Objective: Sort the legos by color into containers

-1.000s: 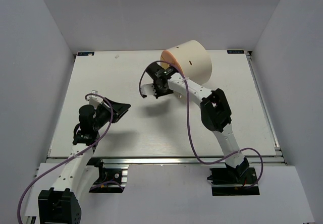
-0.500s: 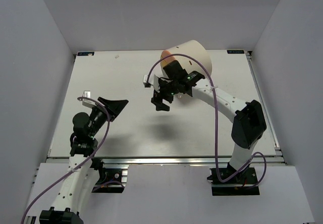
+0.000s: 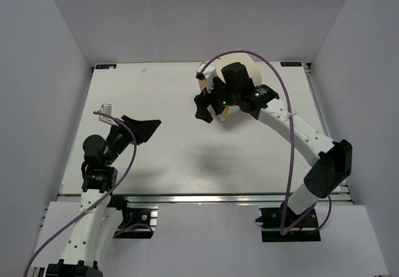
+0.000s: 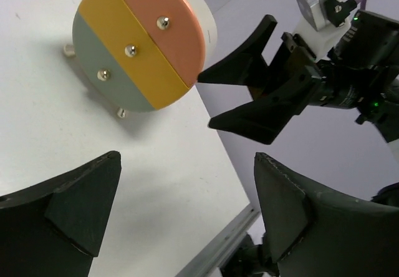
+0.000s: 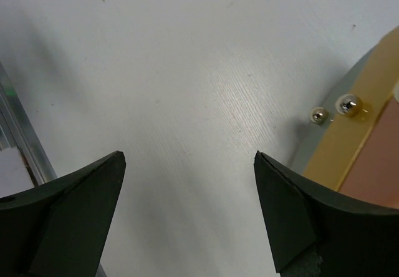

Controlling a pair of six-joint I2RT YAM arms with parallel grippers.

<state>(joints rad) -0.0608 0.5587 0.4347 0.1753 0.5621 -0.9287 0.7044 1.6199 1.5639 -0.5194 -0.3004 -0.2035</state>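
The container, a cream-white drum (image 3: 254, 68), lies on its side at the back of the table, partly behind my right arm. In the left wrist view its end face (image 4: 140, 40) shows grey-green, yellow and salmon bands, each with a brass knob. My right gripper (image 3: 201, 108) hangs open just left of that face, with nothing between its fingers; the drum's edge (image 5: 361, 146) shows at the right of its wrist view. My left gripper (image 3: 151, 131) is open and empty over the table's left half, pointing at the drum. No legos are in view.
The white table (image 3: 174, 158) is walled on three sides. An aluminium rail (image 3: 199, 197) runs along its near edge and shows again as the rail (image 5: 19, 146) at the left of the right wrist view. A purple cable (image 3: 283, 90) arcs over the right arm.
My right gripper has opened wide while its arm rose. My left gripper has opened wider and its arm rose.
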